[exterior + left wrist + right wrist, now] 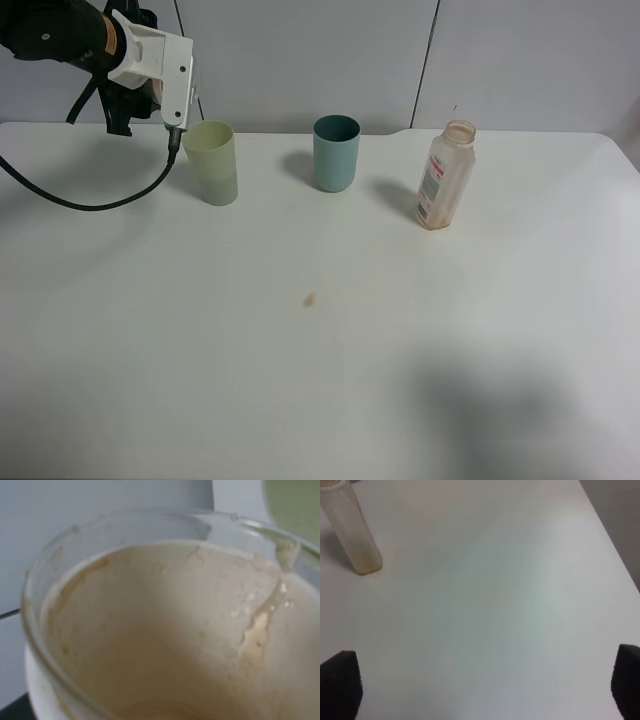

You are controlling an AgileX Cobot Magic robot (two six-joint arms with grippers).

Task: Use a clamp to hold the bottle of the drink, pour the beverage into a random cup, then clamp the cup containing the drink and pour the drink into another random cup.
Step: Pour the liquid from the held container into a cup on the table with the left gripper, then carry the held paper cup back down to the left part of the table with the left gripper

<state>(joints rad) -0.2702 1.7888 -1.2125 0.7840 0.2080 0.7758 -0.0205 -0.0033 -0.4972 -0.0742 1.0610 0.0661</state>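
Note:
My left gripper (158, 98) hangs at the back left, just left of and above the tall pale yellow-green cup (214, 162). It is shut on the white cup containing the drink (165, 630), which fills the left wrist view. That cup's inside is brown-stained, and its rim lies close to the yellow-green cup (295, 505). In the high view the arm's white mount hides the held cup. The bottle (445, 175) stands upright at the back right, uncapped and almost empty (355, 535). My right gripper (485, 690) is open over bare table and is out of the high view.
A teal cup (336, 152) stands between the yellow-green cup and the bottle. A small brown spot (311, 299) marks the white table (320, 400) near its middle. A black cable (90, 205) loops from the left arm over the table's left side.

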